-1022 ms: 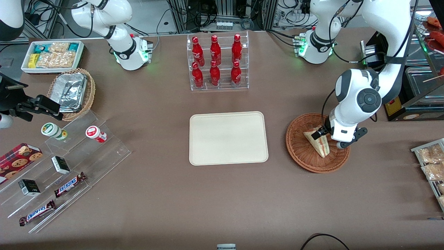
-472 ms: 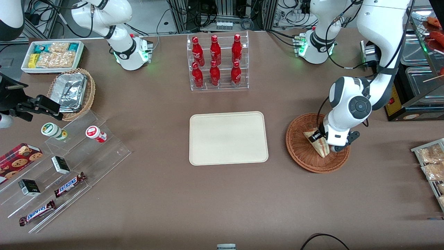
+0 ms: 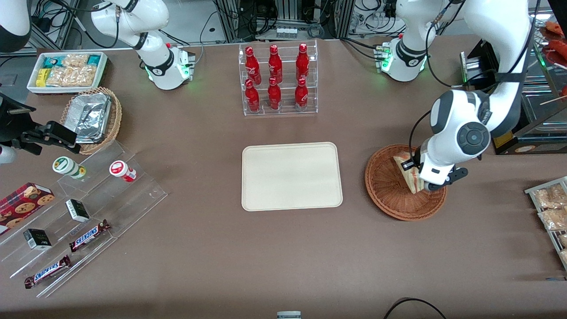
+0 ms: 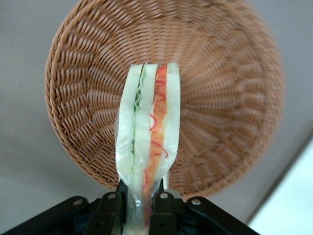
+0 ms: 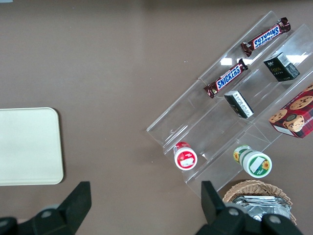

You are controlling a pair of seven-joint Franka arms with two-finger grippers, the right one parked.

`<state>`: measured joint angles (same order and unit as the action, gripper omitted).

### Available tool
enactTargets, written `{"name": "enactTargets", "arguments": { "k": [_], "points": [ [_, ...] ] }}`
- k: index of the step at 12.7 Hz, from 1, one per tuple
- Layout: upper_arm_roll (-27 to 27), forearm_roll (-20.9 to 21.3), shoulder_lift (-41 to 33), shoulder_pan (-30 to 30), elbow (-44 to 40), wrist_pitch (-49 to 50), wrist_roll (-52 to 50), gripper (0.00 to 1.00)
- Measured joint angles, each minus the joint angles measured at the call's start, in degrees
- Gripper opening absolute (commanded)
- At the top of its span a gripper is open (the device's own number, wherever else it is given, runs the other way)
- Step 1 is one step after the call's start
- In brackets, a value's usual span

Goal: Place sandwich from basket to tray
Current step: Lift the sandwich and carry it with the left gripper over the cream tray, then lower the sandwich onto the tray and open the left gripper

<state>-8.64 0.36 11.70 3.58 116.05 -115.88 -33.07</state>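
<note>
Since half a second ago the sandwich point(image 3: 409, 170) has come up off the wicker with the left gripper point(image 4: 139, 203), whose fingers pinch one corner so the wedge hangs above the basket point(image 3: 390, 195). The lift looks secure, so carrying it across to the cream tray point(image 3: 291, 176), near the basket, should follow.

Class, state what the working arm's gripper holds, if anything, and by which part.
The gripper above the basket is shut on the sandwich, pinching one narrow end across its bread faces.
</note>
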Motion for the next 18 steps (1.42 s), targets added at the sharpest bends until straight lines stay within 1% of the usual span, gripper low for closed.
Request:
{"name": "enactTargets", "arguments": {
  "k": [3, 6, 7, 8, 10, 11, 12, 15, 18],
  "points": [
    [-6.4, 0.0, 1.1, 0.3, -4.4, 1.9, 0.2, 0.08],
    [-13.6, 0.2, 5.4, 0.7, -8.8, 1.9, -0.3, 0.08],
    [-15.8, 1.0, 7.0, 0.7, -10.4, 1.9, -2.2, 0.08],
    [-18.2, 3.3, 8.9, 0.7, -12.2, 1.9, -5.6, 0.08],
    [-22.8, 10.2, 13.6, 1.5, -16.4, 1.9, -14.3, 0.08],
    [-23.8, 12.4, 15.9, 3.2, -18.7, 1.9, -17.9, 0.08],
    [-24.1, 13.5, 18.2, 5.4, -21.0, 1.9, -20.7, 0.08],
    [-24.1, 14.1, 23.9, 11.4, -26.8, 1.9, -26.7, 0.08],
    [-24.0, 15.5, 28.8, 15.0, -31.6, 1.9, -30.0, 0.08]
  ]
}}
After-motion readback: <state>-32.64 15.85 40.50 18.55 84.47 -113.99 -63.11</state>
